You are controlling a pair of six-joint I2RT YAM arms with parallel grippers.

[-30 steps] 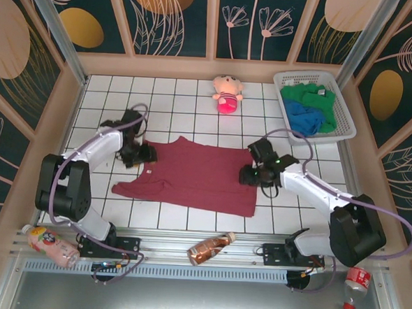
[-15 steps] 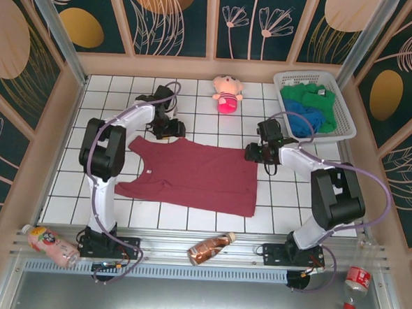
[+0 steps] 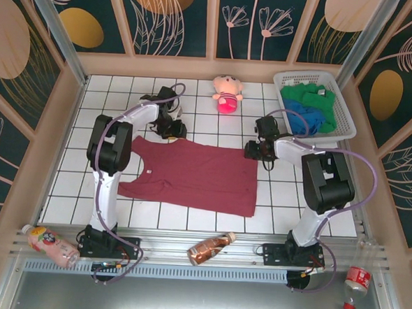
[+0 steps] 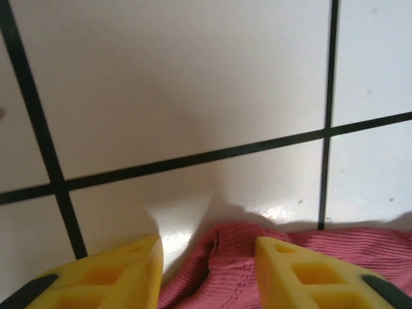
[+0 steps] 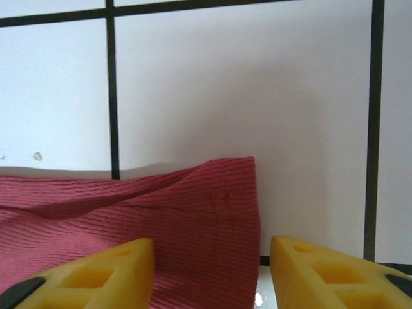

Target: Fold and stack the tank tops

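- Along the bottom of the overhead frame, three drink bottles are lying on the metal rail (image 3: 151, 243): a pink bottle (image 3: 50, 246) at lower left, a brown bottle (image 3: 211, 248) at centre and a red-capped bottle (image 3: 355, 283) at lower right.
- Just above the rail, the maroon tank top (image 3: 198, 175) is lying spread flat at centre frame on the white-tiled tabletop (image 3: 97, 106), neck end to the left and hem to the right.
- The left gripper (image 3: 171, 129) is reaching down at the garment's upper-left corner. In its wrist view, the yellow fingers (image 4: 122, 270) are standing apart, released, with a bunched edge of maroon cloth sitting between them.
- The right gripper (image 3: 257, 149) is working at the garment's upper-right corner. In its wrist view, its fingers are likewise spread and released, straddling a ribbed maroon corner that is lying flat on the tile.
- Farther back, a pink plush doll (image 3: 227, 94) is sitting at upper centre, well apart from the cloth.
- At upper right, a white basket (image 3: 345, 110) is holding the green tank top (image 3: 297, 93), which is showing a small white label, and the blue tank top (image 3: 309, 120), which is bunched just below it in the frame.
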